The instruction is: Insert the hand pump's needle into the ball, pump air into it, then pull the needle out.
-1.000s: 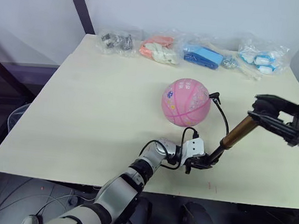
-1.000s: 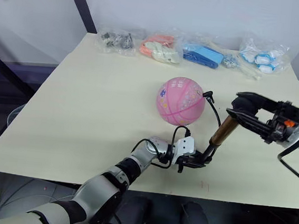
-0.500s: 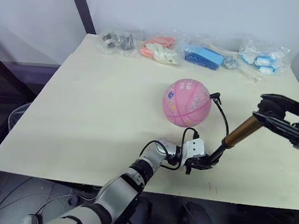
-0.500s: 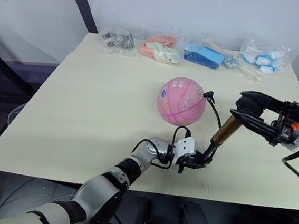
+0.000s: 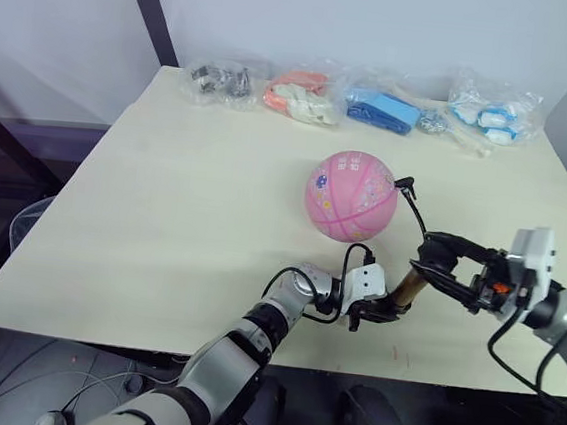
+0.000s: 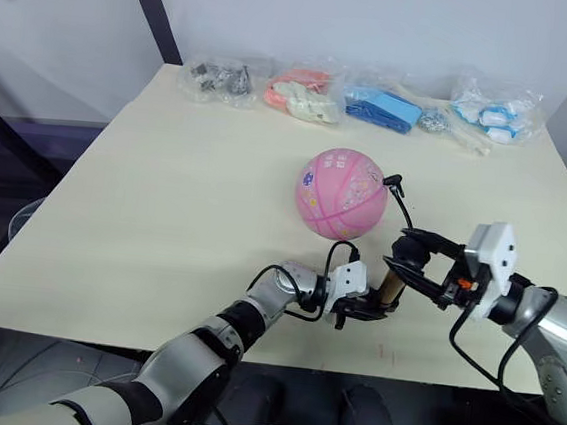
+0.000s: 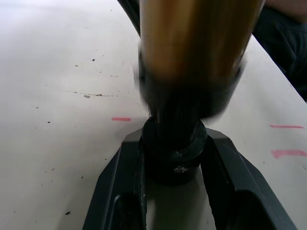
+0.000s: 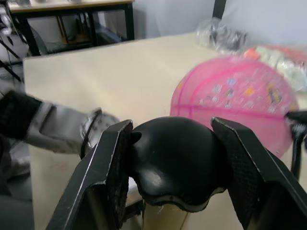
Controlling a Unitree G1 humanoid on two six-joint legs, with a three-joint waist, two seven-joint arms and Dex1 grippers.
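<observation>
The pink ball (image 5: 351, 195) is sitting on the pale desk (image 5: 164, 201), a little right of the middle, with the needle (image 5: 407, 187) on its small black fitting touching the ball's right side; whether the pin is actually inside the rubber is too small to tell. From that fitting the thin black hose (image 5: 419, 216) is curving down toward the pump.

The hand pump (image 5: 404, 287) is standing tilted near the front edge of the desk, just in front of the ball and to its right. The left pincer (image 5: 375, 309) is clenching the pump's black lower end cap (image 7: 173, 153); in the left wrist view, the two black fingers (image 7: 120, 191) are pressing on either side of that cap, with the bronze-gold barrel (image 7: 196, 43) rising above it. The right pincer (image 5: 446, 268) is gripping the black T-handle (image 8: 175, 165) at the pump's top end; in the right wrist view its fingers (image 8: 112, 177) are closing on both sides of the rounded black knob, with the ball just beyond. Only a short piece of barrel is showing between the two pincers.

Along the far edge of the desk a row of clear bags (image 5: 305, 92) of small items is lying, well apart from the ball.
</observation>
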